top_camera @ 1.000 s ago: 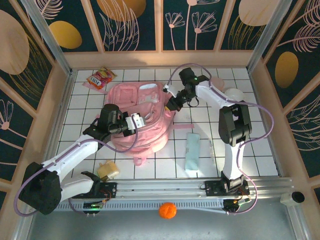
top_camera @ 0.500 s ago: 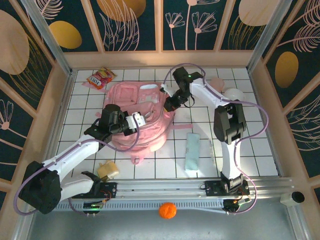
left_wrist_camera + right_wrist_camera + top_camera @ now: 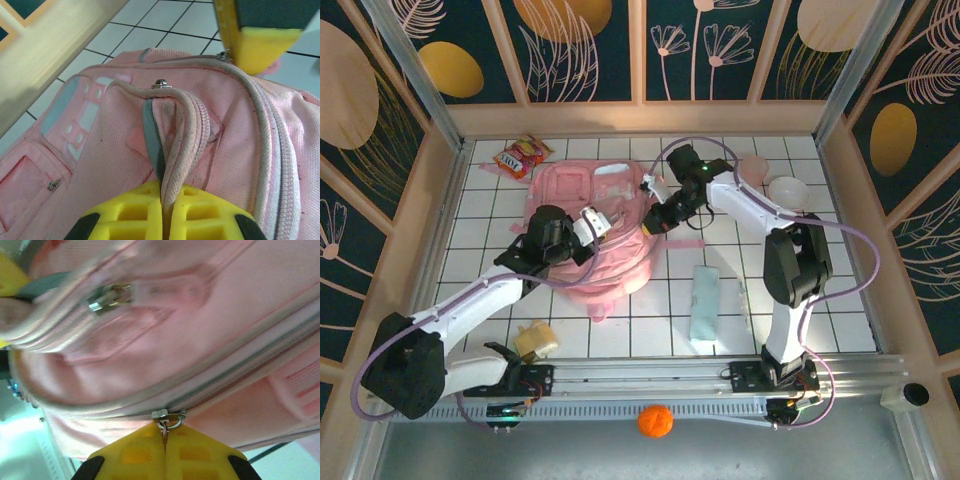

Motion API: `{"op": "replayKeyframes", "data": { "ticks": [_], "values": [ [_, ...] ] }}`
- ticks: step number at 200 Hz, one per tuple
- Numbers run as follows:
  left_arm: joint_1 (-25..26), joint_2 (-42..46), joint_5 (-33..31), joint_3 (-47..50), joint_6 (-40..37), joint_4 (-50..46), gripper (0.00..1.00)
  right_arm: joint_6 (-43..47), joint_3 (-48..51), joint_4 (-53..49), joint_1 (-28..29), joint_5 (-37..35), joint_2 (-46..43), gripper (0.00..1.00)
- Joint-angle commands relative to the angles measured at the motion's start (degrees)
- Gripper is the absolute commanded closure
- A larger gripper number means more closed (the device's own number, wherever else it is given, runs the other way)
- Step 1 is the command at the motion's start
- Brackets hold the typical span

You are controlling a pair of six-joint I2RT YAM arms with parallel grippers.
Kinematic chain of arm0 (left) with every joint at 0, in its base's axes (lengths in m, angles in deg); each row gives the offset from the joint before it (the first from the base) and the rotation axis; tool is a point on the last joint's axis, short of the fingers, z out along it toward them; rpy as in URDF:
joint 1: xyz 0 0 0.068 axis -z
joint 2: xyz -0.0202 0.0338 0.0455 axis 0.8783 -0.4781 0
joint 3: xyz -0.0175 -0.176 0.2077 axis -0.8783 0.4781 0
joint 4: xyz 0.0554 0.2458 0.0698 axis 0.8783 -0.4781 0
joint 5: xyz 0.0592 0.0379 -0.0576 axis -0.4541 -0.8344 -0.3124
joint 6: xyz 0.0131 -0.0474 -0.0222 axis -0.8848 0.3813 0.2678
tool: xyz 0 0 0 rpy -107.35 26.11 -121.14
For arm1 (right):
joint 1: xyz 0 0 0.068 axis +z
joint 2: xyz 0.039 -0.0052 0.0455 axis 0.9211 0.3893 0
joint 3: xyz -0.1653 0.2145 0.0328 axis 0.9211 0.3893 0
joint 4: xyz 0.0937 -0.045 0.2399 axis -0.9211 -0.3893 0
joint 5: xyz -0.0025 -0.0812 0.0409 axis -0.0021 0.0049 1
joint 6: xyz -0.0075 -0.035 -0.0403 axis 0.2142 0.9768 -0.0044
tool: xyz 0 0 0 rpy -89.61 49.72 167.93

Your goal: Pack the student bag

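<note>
The student bag (image 3: 605, 250) is a pale-pink backpack lying in the middle of the tiled floor. My left gripper (image 3: 592, 224) sits on its left side. In the left wrist view that gripper (image 3: 167, 195) is shut on the zipped edge of the bag's front pocket, which rises between the yellow pads. My right gripper (image 3: 656, 217) is at the bag's right edge. In the right wrist view it (image 3: 165, 435) is shut on the metal zip pull (image 3: 168, 418) of a long zip line. The right gripper's yellow finger (image 3: 260, 47) shows at the top of the left wrist view.
A red snack packet (image 3: 521, 157) lies at the back left. A pale blue pencil case (image 3: 704, 302) lies to the right of the bag. A white bowl (image 3: 786, 189) and a pink disc (image 3: 754, 165) sit at the back right. A yellowish item (image 3: 536, 340) is by the left base. Wooden walls ring the floor.
My left gripper has moved toward the back with the pocket edge. My right gripper has shifted slightly nearer and left along the zip. Both stay shut.
</note>
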Motion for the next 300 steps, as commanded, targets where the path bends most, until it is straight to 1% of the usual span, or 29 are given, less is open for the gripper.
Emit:
{"op": "replayKeyframes", "data": {
  "ticks": [1,33,52,80,109,128,145,182,222,243,261,268,300],
  "values": [
    [-0.28,-1.12,-11.17,-2.60,2.77,4.14,1.00,-2.29,1.38,-0.95,1.07,3.71,-4.12,1.00],
    [0.47,-3.39,-13.01,-4.77,5.81,5.07,1.00,-3.24,1.64,-1.82,3.64,4.15,-4.61,1.00],
    [1.43,-4.79,-14.30,-6.06,7.96,5.79,1.00,-6.53,1.80,-0.82,4.63,4.38,-4.84,1.00],
    [1.75,-7.18,-18.16,-7.57,12.00,7.55,1.00,-11.55,2.19,-0.23,5.25,5.12,-5.37,1.00],
    [2.30,-9.37,-16.42,-10.27,18.83,7.78,1.00,-19.46,3.84,3.30,5.45,5.99,-6.38,1.00],
    [2.95,-9.64,-14.30,-10.87,25.43,9.17,1.00,-24.94,5.64,7.19,5.46,5.37,-7.55,1.00],
    [3.43,-9.50,-13.86,-10.88,31.39,10.26,1.00,-29.57,7.48,10.98,5.47,4.98,-8.90,1.00],
    [3.86,-10.33,-14.72,-10.73,40.27,12.39,1.00,-37.71,11.02,17.51,5.55,0.53,-11.98,1.00],
    [4.03,-12.00,-15.87,-13.12,50.49,17.21,1.00,-42.20,11.59,19.10,6.67,-6.21,-14.16,1.00],
    [4.28,-13.42,-17.17,-15.54,55.72,17.87,1.00,-43.67,11.91,19.77,7.95,-9.05,-15.11,1.00],
    [4.83,-14.74,-17.56,-16.29,57.52,18.35,1.00,-44.89,12.02,19.95,9.07,-10.70,-15.40,1.00],
    [5.01,-15.08,-17.68,-18.30,57.88,18.75,1.00,-45.35,12.11,20.06,9.39,-11.32,-15.42,1.00],
    [5.51,-15.52,-19.10,-19.05,60.16,19.87,1.00,-48.30,12.68,22.13,10.72,-12.79,-16.11,1.00]
  ]
}}
